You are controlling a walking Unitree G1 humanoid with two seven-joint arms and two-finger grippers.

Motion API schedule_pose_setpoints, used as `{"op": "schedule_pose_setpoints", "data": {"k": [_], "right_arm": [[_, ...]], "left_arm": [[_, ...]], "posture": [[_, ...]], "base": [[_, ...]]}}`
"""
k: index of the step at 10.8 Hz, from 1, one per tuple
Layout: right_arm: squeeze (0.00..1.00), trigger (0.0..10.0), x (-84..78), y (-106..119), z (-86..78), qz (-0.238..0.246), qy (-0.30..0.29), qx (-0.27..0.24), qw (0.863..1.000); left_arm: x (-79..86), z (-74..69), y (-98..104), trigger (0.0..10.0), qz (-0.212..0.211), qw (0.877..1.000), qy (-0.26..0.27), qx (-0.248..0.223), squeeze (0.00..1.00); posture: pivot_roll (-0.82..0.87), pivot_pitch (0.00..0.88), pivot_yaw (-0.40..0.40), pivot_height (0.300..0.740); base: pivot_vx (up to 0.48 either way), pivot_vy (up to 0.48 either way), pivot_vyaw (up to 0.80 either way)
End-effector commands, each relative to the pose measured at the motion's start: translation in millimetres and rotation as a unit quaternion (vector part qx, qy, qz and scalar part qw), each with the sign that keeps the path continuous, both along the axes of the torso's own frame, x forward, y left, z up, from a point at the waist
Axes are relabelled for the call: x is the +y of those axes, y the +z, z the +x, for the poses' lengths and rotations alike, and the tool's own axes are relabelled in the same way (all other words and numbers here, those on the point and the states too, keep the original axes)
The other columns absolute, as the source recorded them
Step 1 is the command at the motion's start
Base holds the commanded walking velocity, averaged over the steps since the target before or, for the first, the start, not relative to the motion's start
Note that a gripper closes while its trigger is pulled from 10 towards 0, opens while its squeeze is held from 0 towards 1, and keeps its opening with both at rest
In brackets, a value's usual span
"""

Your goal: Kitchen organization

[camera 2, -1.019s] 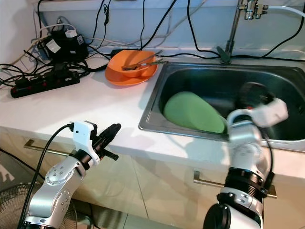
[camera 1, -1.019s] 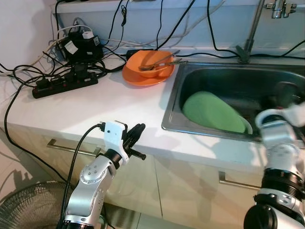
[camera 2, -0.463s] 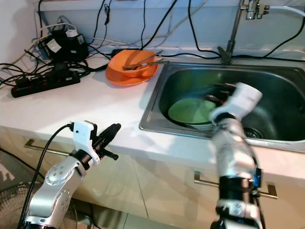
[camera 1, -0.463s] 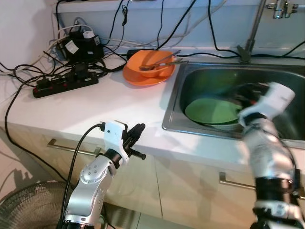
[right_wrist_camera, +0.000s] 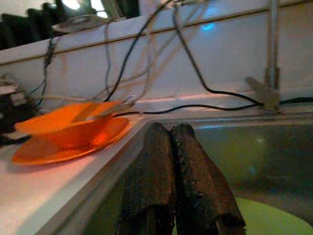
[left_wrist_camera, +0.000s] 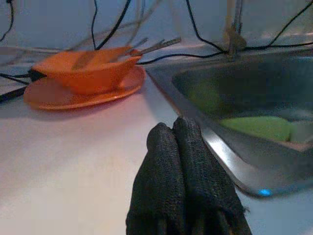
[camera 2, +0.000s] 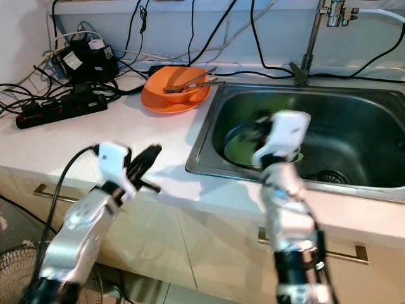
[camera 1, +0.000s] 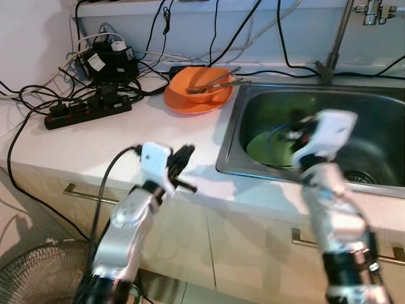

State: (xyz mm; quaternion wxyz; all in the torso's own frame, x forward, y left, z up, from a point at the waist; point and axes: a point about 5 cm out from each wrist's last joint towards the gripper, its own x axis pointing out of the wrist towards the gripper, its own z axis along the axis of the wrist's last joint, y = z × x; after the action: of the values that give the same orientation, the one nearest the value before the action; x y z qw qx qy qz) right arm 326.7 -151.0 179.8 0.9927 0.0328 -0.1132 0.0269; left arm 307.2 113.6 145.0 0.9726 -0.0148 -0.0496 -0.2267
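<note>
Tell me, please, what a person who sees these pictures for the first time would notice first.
Probably the bright orange bowl with utensils, sitting on an orange plate on the white counter beside the steel sink. Next, the green plate lying inside the sink, with the right tool shut just above it, and the tangle of black cables and a power strip at the counter's back left.

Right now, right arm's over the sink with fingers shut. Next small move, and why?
Probably open the right gripper before going lower. Its fingers are pressed together and hold nothing, and it hangs above the green plate lying in the sink. Shut fingers cannot take the plate's rim. The left gripper, also shut, hovers over the counter and can wait.
</note>
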Motion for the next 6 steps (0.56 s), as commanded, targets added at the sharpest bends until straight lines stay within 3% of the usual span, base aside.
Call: {"op": "schedule_pose_setpoints", "data": {"k": [1,2,4,6], "right_arm": [[0.00,10.0,9.8,2.8,-2.5,-0.010,0.015,-0.014,1.000],[0.00,10.0,24.7,-6.5,-5.3,-0.023,0.028,-0.008,0.999],[0.00,10.0,27.7,-8.7,-7.4,-0.028,0.021,-0.015,0.999],[0.00,10.0,27.6,2.3,-8.3,-0.027,0.005,-0.049,0.998]], "left_arm": [[4.0,5.1,-0.3,10.0,0.008,1.000,0.023,-0.001,0.00],[-5.7,12.5,6.8,10.0,-0.015,0.999,0.027,-0.023,0.00],[-12.2,16.5,15.8,10.0,-0.039,0.997,0.041,-0.051,0.00],[-11.1,19.7,25.9,10.0,-0.031,0.993,0.061,-0.099,0.00]], "posture": [[0.04,0.000,0.120,0.740],[0.04,0.000,0.120,0.740],[0.04,0.000,0.125,0.740],[0.04,0.000,0.126,0.740]], "base": [[0.000,0.000,0.00],[0.000,0.000,0.00],[0.000,0.000,0.00],[0.000,0.000,0.00]]}}
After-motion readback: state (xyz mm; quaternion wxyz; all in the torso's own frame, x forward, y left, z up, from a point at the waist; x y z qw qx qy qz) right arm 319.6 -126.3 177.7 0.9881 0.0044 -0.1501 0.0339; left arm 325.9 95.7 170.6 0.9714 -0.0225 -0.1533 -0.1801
